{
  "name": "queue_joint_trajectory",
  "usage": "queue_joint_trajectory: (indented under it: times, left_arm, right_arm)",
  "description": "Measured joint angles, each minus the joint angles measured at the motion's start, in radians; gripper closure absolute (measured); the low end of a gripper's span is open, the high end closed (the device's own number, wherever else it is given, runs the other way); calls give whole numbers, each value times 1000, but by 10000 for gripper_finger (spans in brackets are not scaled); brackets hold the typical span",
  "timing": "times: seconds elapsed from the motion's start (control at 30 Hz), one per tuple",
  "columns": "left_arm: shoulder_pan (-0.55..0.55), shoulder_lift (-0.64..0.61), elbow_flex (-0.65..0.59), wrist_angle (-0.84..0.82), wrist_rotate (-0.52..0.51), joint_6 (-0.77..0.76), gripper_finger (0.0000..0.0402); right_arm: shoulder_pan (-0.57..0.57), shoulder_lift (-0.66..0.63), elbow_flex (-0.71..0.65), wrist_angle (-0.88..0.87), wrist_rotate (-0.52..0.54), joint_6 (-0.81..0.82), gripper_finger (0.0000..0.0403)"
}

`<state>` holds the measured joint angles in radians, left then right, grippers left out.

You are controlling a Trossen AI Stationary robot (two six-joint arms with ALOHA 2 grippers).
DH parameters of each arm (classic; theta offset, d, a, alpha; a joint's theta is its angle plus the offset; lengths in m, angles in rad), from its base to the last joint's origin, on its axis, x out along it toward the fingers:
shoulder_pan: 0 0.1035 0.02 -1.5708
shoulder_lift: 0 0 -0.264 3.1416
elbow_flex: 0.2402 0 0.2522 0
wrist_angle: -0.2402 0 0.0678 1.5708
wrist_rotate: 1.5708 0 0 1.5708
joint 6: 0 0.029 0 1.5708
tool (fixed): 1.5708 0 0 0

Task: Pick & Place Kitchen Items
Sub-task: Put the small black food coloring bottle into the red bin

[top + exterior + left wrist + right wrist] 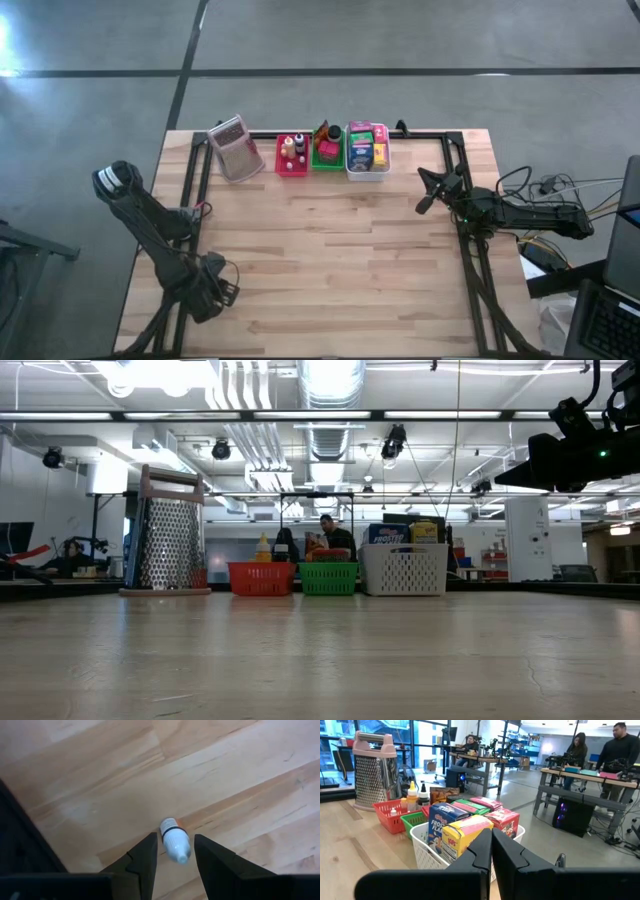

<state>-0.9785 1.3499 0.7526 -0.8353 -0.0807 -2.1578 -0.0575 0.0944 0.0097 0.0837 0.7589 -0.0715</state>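
Note:
A tiny pale bottle [175,842] with a white cap and a dark band stands upright on the wooden table. My left gripper [175,836], at the table's near left [215,292], points down over it. Its fingers are open on either side of the bottle, with a strip of wood showing on each side. My right gripper [491,851] is shut and empty, held level above the table's right side [425,196]. More kitchen items fill a red tray [291,160], a green tray [326,155] and a white tray [367,165] at the far edge.
A metal grater [232,148] with a pink top stands left of the trays. Black frame rails [196,185] run along the table's left, right and far sides. Bare wood [330,260] spreads across the middle. People work at benches beyond the table [617,742].

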Motion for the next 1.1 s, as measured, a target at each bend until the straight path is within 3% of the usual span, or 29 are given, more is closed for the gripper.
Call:
queue_joint_trajectory:
  times: [0.7, 1.1]
  left_arm:
    - [2, 0, -37, 66, 24, 9, 267]
    - [5, 0, -38, 56, 20, 9, 308]
  right_arm:
    - [0, 0, 0, 0, 0, 0, 394]
    - [0, 0, 0, 0, 0, 0, 394]
